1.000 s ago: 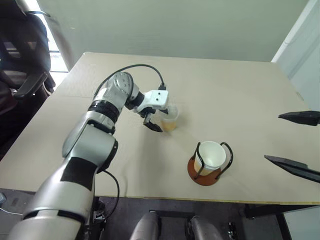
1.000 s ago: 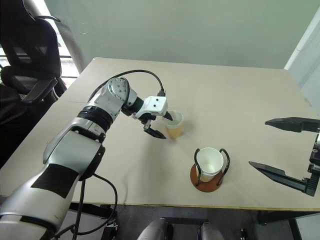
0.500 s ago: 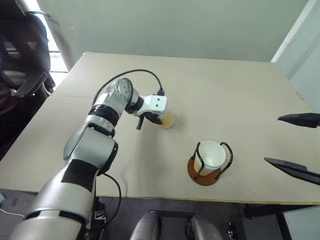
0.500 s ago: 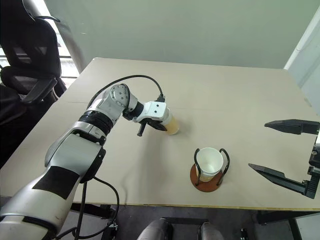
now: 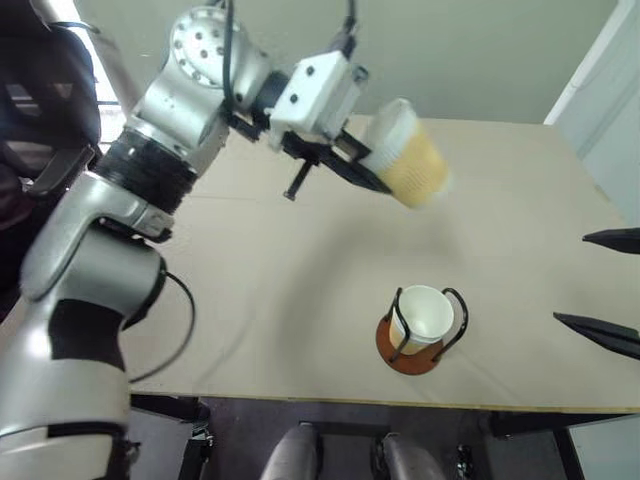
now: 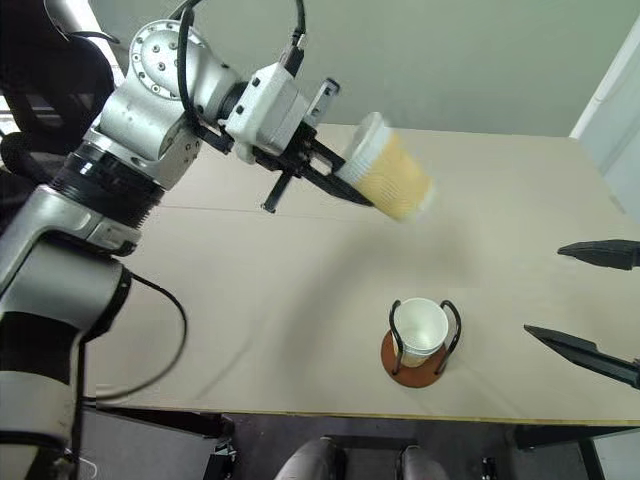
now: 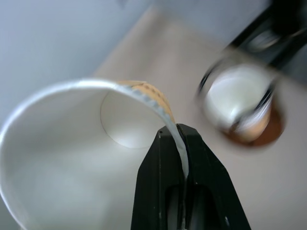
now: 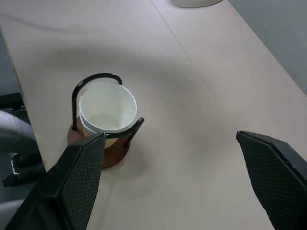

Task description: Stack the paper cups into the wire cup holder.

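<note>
Paper cups are what this job is about, and one paper cup (image 5: 408, 167) is now up in the air, pinched by its rim in the left hand (image 5: 362, 168). The two black fingers (image 7: 184, 191) are squeezed shut on the cup wall, one inside and one outside. A moment ago that cup stood on the worktop (image 5: 300, 290) with the hand open around it. Now the hand has closed, lifted it high and tipped it on its side. So the pick-up is done, I think, and the carry to the holder comes next.

The wire cup holder (image 5: 420, 335) stands near the front edge of the worktop, toward the right corner. It already has a white-rimmed cup (image 5: 424, 312) sitting between its two black wire loops. The lifted cup is well apart from it, farther back over the worktop.

The right hand (image 6: 590, 300) hangs over the right part of the worktop with its fingers spread wide, holding nothing. It is near the holder but not touching. Nothing lies between the lifted cup and the holder. The cup must turn upright again before it can slip in.
</note>
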`<action>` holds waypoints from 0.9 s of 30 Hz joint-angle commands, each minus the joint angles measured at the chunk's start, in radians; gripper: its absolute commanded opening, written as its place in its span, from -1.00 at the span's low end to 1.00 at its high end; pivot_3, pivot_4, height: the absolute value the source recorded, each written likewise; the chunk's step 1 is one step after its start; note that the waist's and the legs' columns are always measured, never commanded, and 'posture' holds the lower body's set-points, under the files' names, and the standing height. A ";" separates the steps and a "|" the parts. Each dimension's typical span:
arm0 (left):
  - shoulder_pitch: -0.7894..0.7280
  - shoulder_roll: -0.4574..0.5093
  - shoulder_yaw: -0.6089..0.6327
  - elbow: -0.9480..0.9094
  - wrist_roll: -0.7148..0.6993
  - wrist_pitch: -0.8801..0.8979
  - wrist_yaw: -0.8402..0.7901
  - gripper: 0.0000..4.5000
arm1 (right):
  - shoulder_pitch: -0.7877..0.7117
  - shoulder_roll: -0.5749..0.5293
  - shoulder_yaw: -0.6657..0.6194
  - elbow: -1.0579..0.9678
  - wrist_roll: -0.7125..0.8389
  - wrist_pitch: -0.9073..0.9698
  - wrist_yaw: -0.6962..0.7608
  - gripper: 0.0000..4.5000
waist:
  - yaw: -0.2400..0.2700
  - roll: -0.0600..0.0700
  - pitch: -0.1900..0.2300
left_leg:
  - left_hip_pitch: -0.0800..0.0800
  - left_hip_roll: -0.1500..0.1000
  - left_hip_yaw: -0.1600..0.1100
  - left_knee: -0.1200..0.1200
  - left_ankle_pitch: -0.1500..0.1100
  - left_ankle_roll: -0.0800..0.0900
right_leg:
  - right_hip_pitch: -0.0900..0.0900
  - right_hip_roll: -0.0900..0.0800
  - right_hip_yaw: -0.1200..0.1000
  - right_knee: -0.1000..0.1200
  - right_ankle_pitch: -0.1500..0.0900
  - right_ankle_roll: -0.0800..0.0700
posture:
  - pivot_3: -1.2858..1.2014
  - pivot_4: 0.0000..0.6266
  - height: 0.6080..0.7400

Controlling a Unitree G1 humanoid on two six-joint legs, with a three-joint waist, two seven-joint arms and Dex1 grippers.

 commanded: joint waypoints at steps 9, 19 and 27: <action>-0.137 -0.067 -0.408 -0.011 -0.138 -0.189 -0.033 -0.99 | 0.079 0.057 -0.242 -0.098 0.055 0.078 0.019 1.00 | -0.008 0.000 0.003 | 0.002 0.000 0.000 0.001 -0.001 -0.002 | 0.000 0.000 0.001 0.007 -0.005 -0.013 | 0.03 -0.52 1.00; -0.190 -0.178 -0.563 0.181 -0.042 -0.340 -0.033 -0.99 | 0.110 0.061 -0.284 -0.123 0.120 0.087 -0.035 1.00 | -0.013 0.000 0.003 | 0.002 0.000 0.000 0.002 0.000 -0.004 | -0.001 0.001 0.001 0.009 -0.005 -0.014 | 0.03 -0.52 1.00; -0.213 -0.193 -0.636 0.209 -0.038 -0.406 -0.033 -0.99 | 0.119 0.054 -0.269 -0.125 0.144 0.074 -0.077 1.00 | -0.014 0.000 0.003 | 0.001 0.000 -0.001 0.001 -0.003 -0.005 | -0.001 0.001 0.001 0.009 -0.001 -0.005 | 0.03 -0.52 1.00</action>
